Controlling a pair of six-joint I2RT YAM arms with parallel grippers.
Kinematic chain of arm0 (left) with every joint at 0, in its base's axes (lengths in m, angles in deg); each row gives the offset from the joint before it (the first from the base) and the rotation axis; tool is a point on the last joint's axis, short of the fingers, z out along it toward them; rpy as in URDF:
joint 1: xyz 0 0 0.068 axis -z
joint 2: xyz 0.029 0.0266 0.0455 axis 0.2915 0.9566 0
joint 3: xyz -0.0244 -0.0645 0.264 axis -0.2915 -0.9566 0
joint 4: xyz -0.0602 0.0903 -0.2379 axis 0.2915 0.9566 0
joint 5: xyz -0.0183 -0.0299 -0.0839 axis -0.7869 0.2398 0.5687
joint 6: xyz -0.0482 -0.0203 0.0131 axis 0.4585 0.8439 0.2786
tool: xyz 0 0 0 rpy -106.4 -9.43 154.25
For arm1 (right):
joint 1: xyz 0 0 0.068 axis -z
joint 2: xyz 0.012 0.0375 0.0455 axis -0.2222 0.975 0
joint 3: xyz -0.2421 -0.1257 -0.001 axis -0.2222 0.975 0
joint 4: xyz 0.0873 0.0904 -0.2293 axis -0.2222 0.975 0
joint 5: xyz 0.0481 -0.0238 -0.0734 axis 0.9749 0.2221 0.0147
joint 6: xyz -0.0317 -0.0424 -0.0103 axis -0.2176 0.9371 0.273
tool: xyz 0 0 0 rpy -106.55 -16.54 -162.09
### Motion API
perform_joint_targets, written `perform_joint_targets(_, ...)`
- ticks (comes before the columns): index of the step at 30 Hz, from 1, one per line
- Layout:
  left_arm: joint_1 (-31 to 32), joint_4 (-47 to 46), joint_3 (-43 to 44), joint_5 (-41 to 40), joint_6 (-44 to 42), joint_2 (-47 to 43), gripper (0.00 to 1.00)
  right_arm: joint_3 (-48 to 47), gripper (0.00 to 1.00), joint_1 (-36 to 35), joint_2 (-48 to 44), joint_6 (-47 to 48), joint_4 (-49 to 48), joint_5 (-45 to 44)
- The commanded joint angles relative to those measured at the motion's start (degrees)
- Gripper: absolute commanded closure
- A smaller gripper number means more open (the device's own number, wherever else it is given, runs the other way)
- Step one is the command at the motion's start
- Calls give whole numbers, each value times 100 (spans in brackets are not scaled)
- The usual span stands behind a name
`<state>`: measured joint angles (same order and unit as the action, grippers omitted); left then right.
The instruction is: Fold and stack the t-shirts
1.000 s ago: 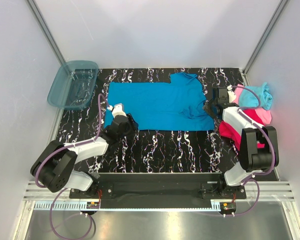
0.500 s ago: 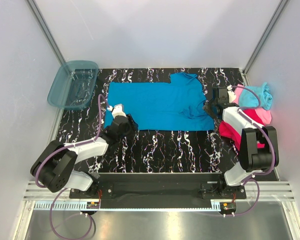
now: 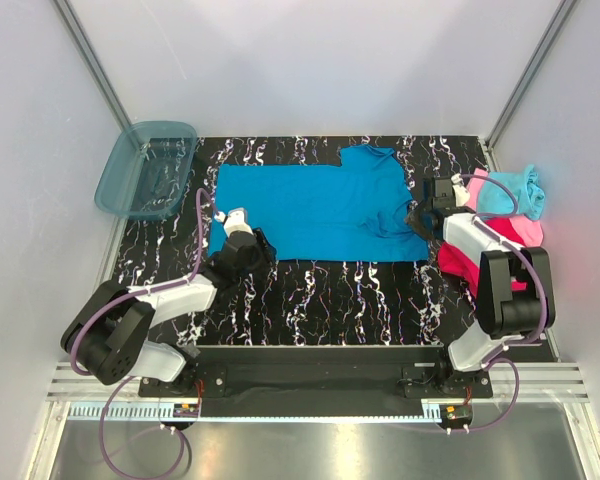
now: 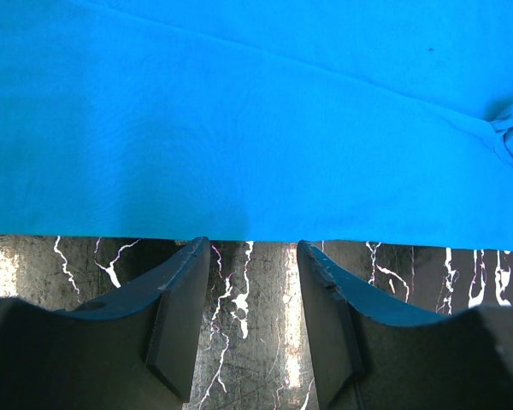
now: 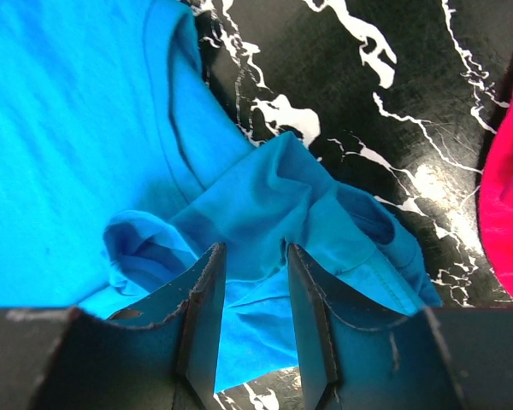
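Currently, the medium blue cloth t-shirt (image 3: pixel 315 210) is lying spread across the black, white-veined table (image 3: pixel 360 295). It is flat apart from a crumpled sleeve at its right end, so folding is judged to be only beginning. The left end effector (image 4: pixel 250 248) is hovering, fingers spread, at the near hem. The right end effector (image 5: pixel 255 252) is holding slightly parted fingers over the crumpled sleeve. The magenta-red tee (image 3: pixel 465 262), the light pink tee (image 3: pixel 477 185) and the light aqua tee (image 3: pixel 510 190) are lying bunched at the right edge, unfolded. A translucent teal plastic bin (image 3: pixel 145 170) is sitting far left, and white wall panels (image 3: pixel 310 60) are enclosing the cell.
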<state>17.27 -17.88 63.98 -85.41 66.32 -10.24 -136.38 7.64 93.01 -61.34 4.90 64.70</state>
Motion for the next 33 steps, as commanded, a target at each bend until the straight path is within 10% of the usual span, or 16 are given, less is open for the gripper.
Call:
perform_joint_targets(1,15,-344,-18,-36,-90,-162,50,8,58,18,81,106,18,-145)
perform_joint_targets(14,15,-353,17,-44,-99,-109,50,-88,61,27,371,106,-26,-136)
perform_joint_targets(20,24,-335,-9,-71,-107,-126,50,-123,100,18,397,27,-105,-136)
perform_joint_targets(33,15,-335,-1,-71,-116,-126,50,-730,100,18,397,-96,-114,-171)
